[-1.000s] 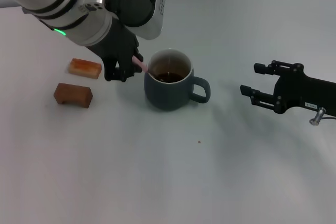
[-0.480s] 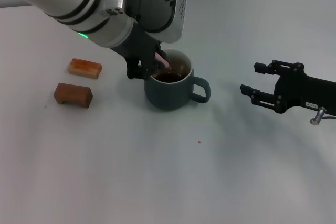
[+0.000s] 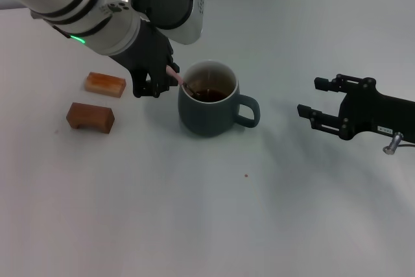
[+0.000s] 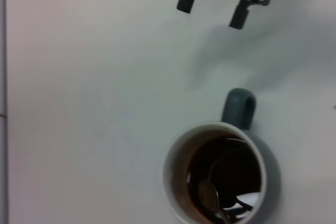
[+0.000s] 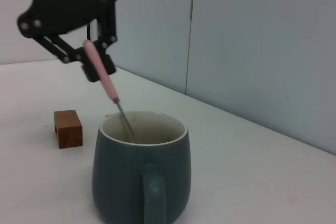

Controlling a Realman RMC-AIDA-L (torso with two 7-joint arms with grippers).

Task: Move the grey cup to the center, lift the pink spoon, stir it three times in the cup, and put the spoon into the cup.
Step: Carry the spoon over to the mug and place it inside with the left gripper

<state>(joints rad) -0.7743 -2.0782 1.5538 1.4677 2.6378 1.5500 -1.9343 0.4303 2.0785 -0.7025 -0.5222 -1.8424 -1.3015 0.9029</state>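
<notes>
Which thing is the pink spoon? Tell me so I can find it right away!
Find the big grey cup in the middle of the white table. The pink spoon leans over its rim, bowl down inside, pale pink handle pinched in the left claw. Nothing else is thin and pink; the two brown blocks nearby are chunky.

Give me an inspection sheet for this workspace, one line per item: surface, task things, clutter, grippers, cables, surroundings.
Surface: white table, a tiny dark speck in front of the cup.
Grey cup: upright, handle toward the robot's right, dark liquid inside.
Pink spoon: tilted, bowl down in the cup, handle over the rim.
Clutter: two brown blocks to the cup's left, apart from it.
Left gripper: beside the cup's rim, shut on the spoon handle.
Right gripper: open, away to the cup's right, holding nothing.
Cables: a thin one at the right gripper's metal plug.
Surroundings: pale wall panels behind the table.
</notes>
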